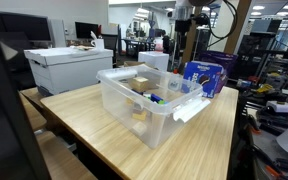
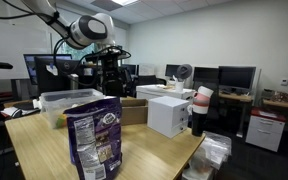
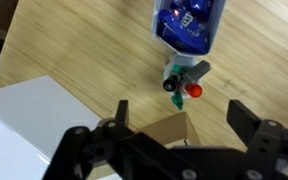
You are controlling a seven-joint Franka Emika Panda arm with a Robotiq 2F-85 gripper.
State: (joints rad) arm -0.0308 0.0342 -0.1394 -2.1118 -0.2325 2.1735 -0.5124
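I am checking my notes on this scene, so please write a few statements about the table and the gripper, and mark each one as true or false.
1. The gripper is open and holds nothing. True.
2. The blue bag lies inside the clear bin. False: it stands on the table, outside the bin.
3. In the wrist view, markers lie on the wood close to the bag. True.
4. The white box sits on the floor. False: it rests on the table, beside a cardboard box.
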